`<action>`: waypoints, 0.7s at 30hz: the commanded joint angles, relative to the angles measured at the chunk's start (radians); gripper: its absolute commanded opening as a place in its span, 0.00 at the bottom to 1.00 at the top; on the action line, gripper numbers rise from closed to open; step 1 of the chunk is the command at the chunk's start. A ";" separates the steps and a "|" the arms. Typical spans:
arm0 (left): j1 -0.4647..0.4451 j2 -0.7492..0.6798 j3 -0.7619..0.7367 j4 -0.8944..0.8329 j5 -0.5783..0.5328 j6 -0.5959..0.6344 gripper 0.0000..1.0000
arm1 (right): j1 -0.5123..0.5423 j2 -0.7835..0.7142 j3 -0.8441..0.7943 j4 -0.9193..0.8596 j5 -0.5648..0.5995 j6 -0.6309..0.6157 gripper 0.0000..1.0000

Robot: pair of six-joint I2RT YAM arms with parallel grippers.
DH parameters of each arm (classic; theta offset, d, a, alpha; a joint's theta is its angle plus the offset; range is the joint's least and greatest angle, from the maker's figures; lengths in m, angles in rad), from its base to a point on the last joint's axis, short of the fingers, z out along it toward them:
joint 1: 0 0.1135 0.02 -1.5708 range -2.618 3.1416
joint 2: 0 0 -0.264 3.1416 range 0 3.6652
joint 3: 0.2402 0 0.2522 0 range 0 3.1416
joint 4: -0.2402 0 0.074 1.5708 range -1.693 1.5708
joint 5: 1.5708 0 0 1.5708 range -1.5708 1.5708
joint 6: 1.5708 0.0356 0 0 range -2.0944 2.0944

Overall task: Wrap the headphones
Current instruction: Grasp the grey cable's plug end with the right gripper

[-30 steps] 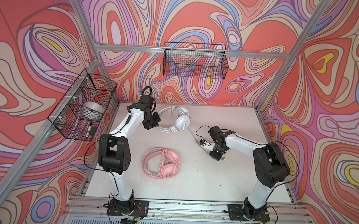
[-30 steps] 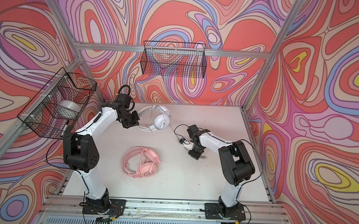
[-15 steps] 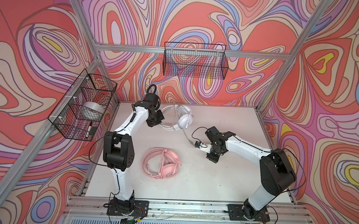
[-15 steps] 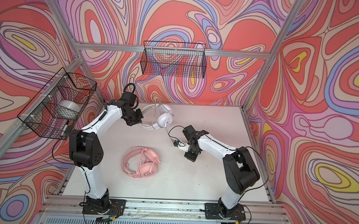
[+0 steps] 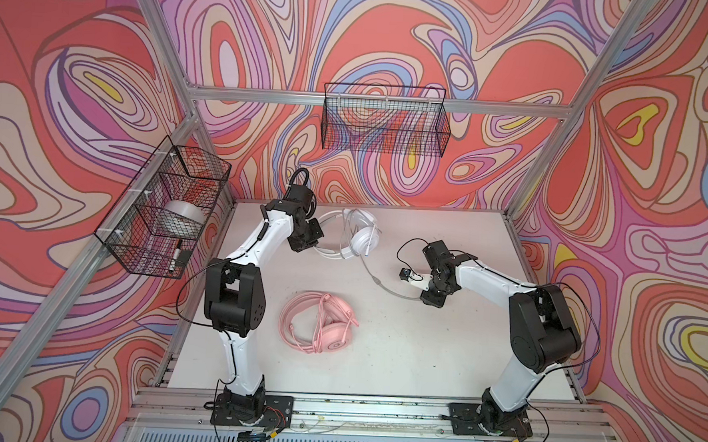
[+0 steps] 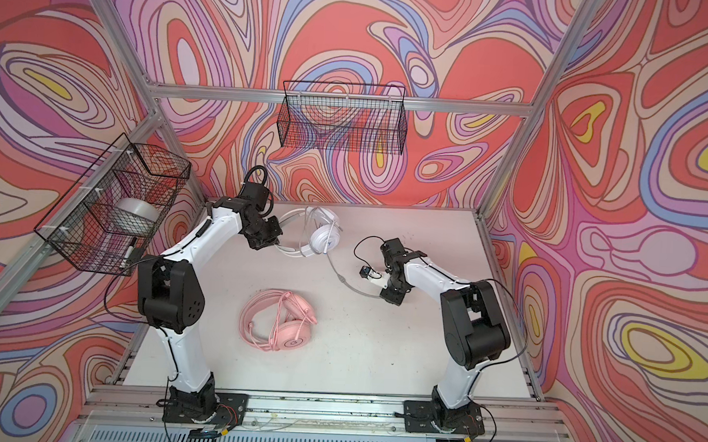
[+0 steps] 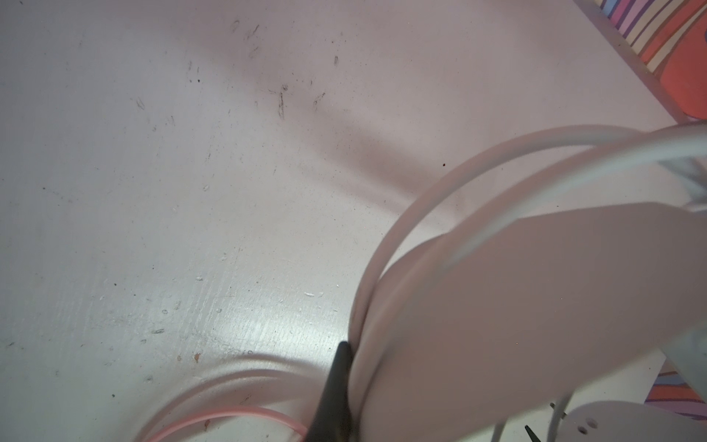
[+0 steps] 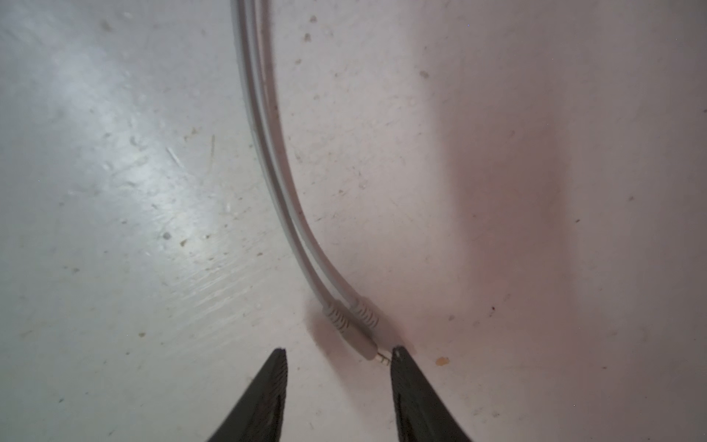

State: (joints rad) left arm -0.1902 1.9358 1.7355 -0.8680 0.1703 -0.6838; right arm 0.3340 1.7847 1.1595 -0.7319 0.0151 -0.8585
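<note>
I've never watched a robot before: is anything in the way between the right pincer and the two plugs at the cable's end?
Nothing visible. The right pincer is open, and the two plugs of the grey cable lie on bare table just beyond its tips, one plug's metal end close by one tip.

No text, number or brand readable in any view, small bluish mark on the earcup of the white headphones [image 6: 323, 240], too small to read, faint ring mark on the pink headphones [image 6: 292, 337], no letters legible
</note>
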 commanded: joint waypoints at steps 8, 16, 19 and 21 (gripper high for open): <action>0.000 -0.007 0.042 -0.014 0.002 0.009 0.00 | -0.034 0.136 0.105 -0.034 -0.067 -0.097 0.47; 0.000 -0.010 0.044 -0.018 0.000 0.008 0.00 | -0.035 0.142 0.103 -0.111 -0.075 -0.077 0.43; 0.000 -0.008 0.044 -0.019 0.001 0.009 0.00 | -0.034 0.123 0.081 -0.135 -0.050 -0.086 0.43; 0.000 -0.005 0.045 -0.016 0.006 0.006 0.00 | -0.035 0.114 0.064 -0.137 -0.027 -0.096 0.43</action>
State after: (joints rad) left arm -0.1902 1.9358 1.7378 -0.8898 0.1558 -0.6735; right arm 0.3019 1.9102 1.2648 -0.8150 -0.0376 -0.9398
